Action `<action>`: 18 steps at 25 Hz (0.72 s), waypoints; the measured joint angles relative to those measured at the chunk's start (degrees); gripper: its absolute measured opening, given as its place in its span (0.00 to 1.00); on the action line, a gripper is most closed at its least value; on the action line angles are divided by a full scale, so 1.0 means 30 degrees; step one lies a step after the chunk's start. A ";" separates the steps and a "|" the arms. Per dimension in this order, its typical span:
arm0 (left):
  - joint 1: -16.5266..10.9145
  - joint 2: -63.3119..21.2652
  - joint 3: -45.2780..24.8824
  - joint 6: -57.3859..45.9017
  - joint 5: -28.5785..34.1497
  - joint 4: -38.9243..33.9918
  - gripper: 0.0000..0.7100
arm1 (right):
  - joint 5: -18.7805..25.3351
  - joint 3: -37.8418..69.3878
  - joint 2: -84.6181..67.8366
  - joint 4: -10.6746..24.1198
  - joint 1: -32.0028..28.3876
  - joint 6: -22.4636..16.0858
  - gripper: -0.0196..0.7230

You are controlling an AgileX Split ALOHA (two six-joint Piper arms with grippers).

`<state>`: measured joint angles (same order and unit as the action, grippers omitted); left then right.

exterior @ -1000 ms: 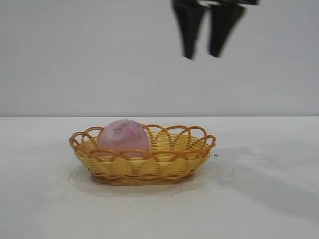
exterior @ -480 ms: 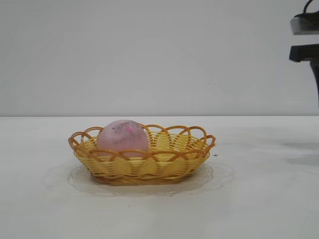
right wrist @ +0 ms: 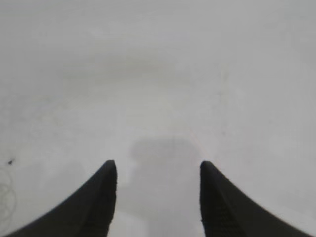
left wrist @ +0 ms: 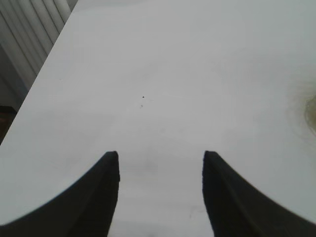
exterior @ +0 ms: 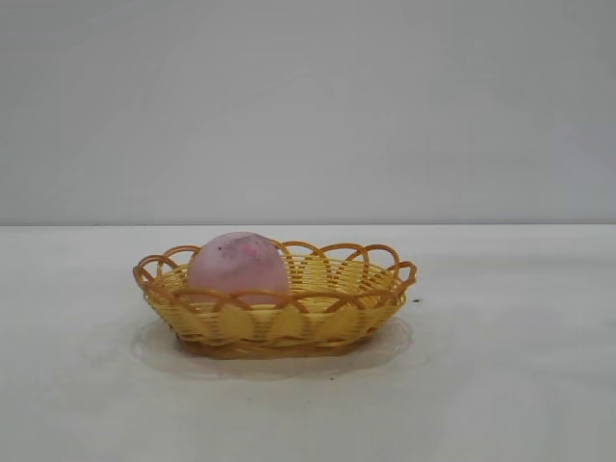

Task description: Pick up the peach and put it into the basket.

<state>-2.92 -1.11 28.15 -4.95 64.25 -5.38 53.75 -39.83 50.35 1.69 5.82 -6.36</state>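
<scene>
The dusty-pink peach [exterior: 238, 264] lies inside the yellow-tan wicker basket [exterior: 332, 318], at its left end, on the white table. Neither gripper shows in the exterior view. In the left wrist view my left gripper [left wrist: 161, 157] is open and empty over bare table, with a small piece of the basket at the frame's side. In the right wrist view my right gripper [right wrist: 158, 167] is open and empty over bare table; the basket and peach are out of that view.
The white table [exterior: 500, 385] spreads around the basket, with a plain grey wall behind. In the left wrist view the table's edge [left wrist: 47, 64] and a ribbed wall beyond it show.
The right gripper, above the basket a second ago, has moved right and out of the exterior view. The peach and basket have not moved.
</scene>
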 joint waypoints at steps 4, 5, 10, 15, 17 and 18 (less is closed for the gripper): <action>0.0000 0.0000 0.0000 0.0000 0.0000 0.0000 0.46 | 0.2411 0.1563 -0.3927 -0.0471 0.0000 0.0323 0.47; 0.0000 0.0000 0.0000 0.0000 0.0000 0.0000 0.46 | 0.3039 0.1660 -0.4838 -0.0562 0.0000 0.0456 0.47; 0.0000 0.0000 0.0000 0.0000 0.0000 0.0000 0.46 | 0.5529 0.1702 -0.8599 -0.0746 0.0000 0.1211 0.47; 0.0000 0.0000 0.0000 0.0000 0.0000 0.0000 0.46 | 0.6225 0.1741 -1.1549 -0.0891 0.0000 0.1666 0.47; 0.0000 0.0000 0.0000 0.0000 0.0000 0.0000 0.46 | 0.6269 0.1935 -1.2798 -0.1001 0.0000 0.1739 0.47; 0.0000 0.0000 0.0000 0.0000 0.0000 0.0000 0.46 | 0.6269 0.2187 -1.3542 -0.1116 0.0000 0.1785 0.47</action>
<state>-2.92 -1.11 28.15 -4.95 64.25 -5.38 72.56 -33.27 9.72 -1.66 5.82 -1.01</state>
